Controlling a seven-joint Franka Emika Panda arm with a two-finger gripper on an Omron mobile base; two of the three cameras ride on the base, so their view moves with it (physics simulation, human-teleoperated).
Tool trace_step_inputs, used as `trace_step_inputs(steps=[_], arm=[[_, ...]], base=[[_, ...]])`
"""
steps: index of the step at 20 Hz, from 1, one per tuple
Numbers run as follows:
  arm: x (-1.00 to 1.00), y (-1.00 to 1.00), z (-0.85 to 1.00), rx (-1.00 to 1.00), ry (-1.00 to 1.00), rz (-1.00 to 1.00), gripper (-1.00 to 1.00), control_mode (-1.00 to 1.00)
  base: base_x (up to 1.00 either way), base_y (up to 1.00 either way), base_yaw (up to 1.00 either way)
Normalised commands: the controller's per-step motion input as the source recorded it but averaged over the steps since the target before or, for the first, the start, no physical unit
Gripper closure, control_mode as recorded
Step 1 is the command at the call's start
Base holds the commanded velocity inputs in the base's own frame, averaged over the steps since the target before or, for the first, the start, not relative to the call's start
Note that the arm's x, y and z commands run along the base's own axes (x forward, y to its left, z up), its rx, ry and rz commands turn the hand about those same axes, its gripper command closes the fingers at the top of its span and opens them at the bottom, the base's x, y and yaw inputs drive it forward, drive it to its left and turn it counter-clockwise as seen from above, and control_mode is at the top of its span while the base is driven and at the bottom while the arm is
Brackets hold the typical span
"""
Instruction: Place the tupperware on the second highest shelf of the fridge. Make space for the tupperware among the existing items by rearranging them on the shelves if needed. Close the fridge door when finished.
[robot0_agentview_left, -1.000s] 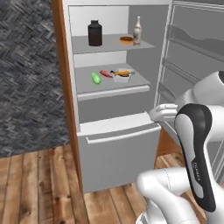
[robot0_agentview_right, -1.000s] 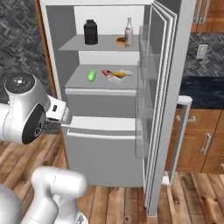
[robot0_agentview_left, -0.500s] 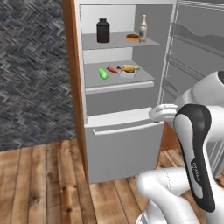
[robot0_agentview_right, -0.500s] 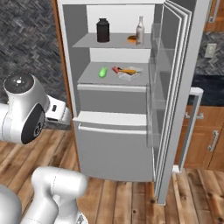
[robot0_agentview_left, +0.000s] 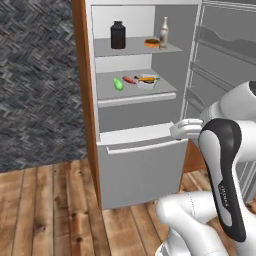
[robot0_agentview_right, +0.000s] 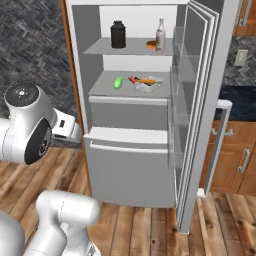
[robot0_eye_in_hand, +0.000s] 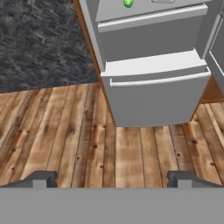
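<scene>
Grey fridge (robot0_agentview_left: 140, 170) open; tupperware (robot0_agentview_left: 146, 81) on the thick-lipped second highest shelf (robot0_agentview_left: 135, 100) beside green vegetable (robot0_agentview_left: 118, 84)

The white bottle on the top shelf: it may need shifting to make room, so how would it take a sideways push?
The white bottle is tall and narrow-necked, so it probably tips rather than slides. It looks rigid. The doughnut right beside it could block it.

Fridge door (robot0_agentview_right: 200, 100) stands wide; vegetable (robot0_agentview_left: 118, 84) and tupperware (robot0_agentview_left: 147, 81) crowd second shelf (robot0_agentview_left: 135, 97)

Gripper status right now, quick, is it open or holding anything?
Gripper: open and empty, pointed at the wood floor before the fridge.
</scene>
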Motion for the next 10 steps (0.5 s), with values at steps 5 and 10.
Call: trace_step_inputs(steps=[5,10], arm=[[0.00,0.00,0.00,0.00,0.00,0.00,-1.00,1.00],[0.00,0.00,0.00,0.00,0.00,0.00,-1.00,1.00]], base=[[0.26,-0.37,0.00],[0.30,-0.44,0.00]])
